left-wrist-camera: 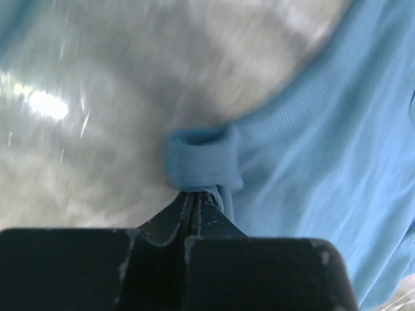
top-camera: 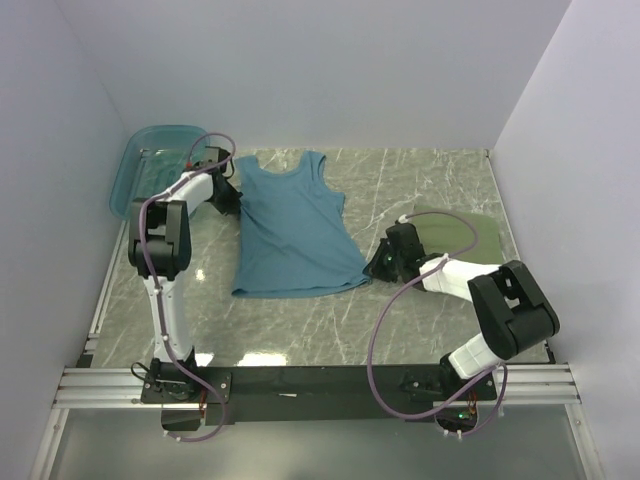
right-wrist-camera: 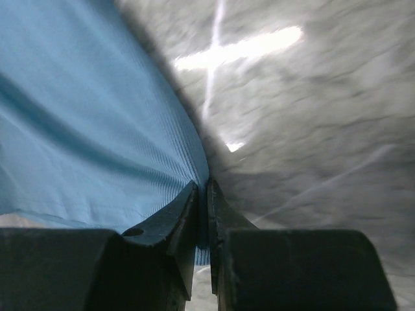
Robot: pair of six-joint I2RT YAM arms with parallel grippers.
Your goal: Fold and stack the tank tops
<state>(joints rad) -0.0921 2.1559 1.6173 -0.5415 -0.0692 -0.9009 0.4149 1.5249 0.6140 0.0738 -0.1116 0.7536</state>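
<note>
Lying spread flat in the middle of the table (top-camera: 420, 180), the teal-blue tank top (top-camera: 295, 235) is getting pinched at two spots. The left gripper (left-wrist-camera: 194, 197) is clamping tight on the rolled edge at the left underarm, and the right gripper (right-wrist-camera: 206, 188) is nipping the near right corner of the hem, its jaws squeezed nearly together with fabric between them. Off to the right the olive green tank top (top-camera: 465, 232) is sitting folded just beyond the right arm's wrist, and a teal basin (top-camera: 150, 150) is hanging out at the far left corner.
</note>
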